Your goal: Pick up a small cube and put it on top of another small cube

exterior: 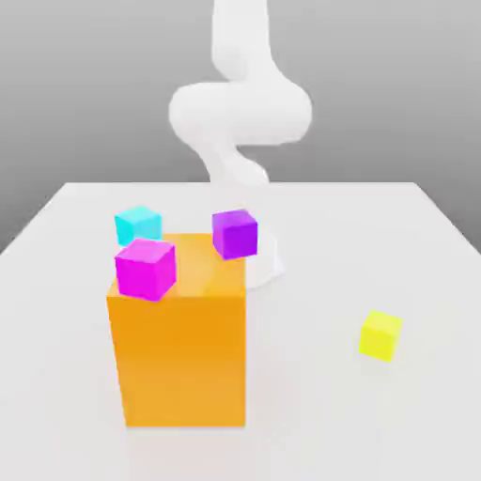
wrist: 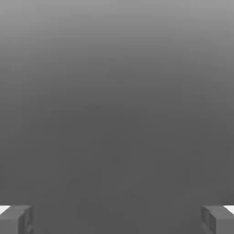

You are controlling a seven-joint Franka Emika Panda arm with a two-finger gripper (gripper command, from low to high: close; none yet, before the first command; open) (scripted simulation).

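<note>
Of four small cubes, only the yellow one is on the white bench (exterior: 413, 282). Nearest, the big orange block (exterior: 178, 352) stands upright; the yellow cube (exterior: 380, 335) lies well apart toward the exterior view's right. The magenta-pink cube (exterior: 146, 269) overlaps the block's upper corner, the purple cube (exterior: 234, 233) and cyan cube (exterior: 138, 224) farther back. The end effector (wrist: 117, 219) is released, fingers (wrist: 16, 219) spread, nothing between them; its position relative to the yellow cube cannot be told.

Gripper (wrist: 117, 219) fingertips (wrist: 16, 219) cut by the hand view's edge; cyan cube (exterior: 138, 224) on top of the orange block (exterior: 178, 348).
</note>
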